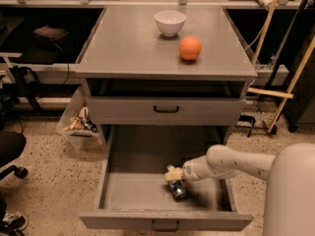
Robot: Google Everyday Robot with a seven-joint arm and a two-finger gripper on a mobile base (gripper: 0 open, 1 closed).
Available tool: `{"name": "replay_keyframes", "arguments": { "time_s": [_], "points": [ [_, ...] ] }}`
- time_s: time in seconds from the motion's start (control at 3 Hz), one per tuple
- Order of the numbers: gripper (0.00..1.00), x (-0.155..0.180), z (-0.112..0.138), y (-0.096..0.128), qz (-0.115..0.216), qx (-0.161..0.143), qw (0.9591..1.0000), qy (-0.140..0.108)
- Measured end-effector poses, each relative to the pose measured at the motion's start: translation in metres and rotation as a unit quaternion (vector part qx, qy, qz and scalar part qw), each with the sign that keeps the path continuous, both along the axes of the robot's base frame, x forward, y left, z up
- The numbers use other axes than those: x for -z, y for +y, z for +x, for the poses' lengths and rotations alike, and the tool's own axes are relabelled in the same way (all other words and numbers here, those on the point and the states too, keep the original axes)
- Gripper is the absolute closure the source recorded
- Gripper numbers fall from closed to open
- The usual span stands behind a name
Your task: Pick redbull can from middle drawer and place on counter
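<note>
Gripper (173, 173) is low inside the middle drawer (129, 187), which is pulled all the way out at 6 o'clock in the view. The white arm (227, 162) comes in from 4 o'clock, over the right side wall of the drawer. The redbull can (178, 190) is on the grey drawer floor, a bit right of the middle and near the front panel. It sits just at 5 o'clock from the gripper tip, so close that the two look like they touch. I cannot tell if the jaws are wide, narrow, or holding the can. The drawer above (166, 110) is pushed shut. The grey bench (123, 48) is on top, toward 12 o'clock. A white bowl (170, 22) stands near its back edge, and an orange ball (190, 48) rests at 4 o'clock from the bowl, close by but not touching it. A clear bin (78, 128) full of bits stands on the speckled floor (44, 181) at 9 o'clock from the open drawer.
</note>
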State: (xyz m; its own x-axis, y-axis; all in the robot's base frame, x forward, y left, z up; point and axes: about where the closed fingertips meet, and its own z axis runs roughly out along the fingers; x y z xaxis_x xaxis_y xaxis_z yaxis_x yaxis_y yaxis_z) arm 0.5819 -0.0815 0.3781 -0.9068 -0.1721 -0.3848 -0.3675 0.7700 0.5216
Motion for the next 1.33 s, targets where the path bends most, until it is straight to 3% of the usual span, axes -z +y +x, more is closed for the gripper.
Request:
{"name": "replay_keyframes", "arguments": {
  "time_s": [0.67, 1.0, 1.33],
  "points": [
    [0.88, 0.000, 0.000, 0.000, 0.000, 0.000, 1.0000, 0.000],
    [1.00, -0.004, 0.010, -0.003, 0.014, -0.002, 0.9998, 0.017],
    [1.00, 0.024, 0.012, -0.044, 0.084, 0.039, 0.9927, 0.078]
  ]
}}
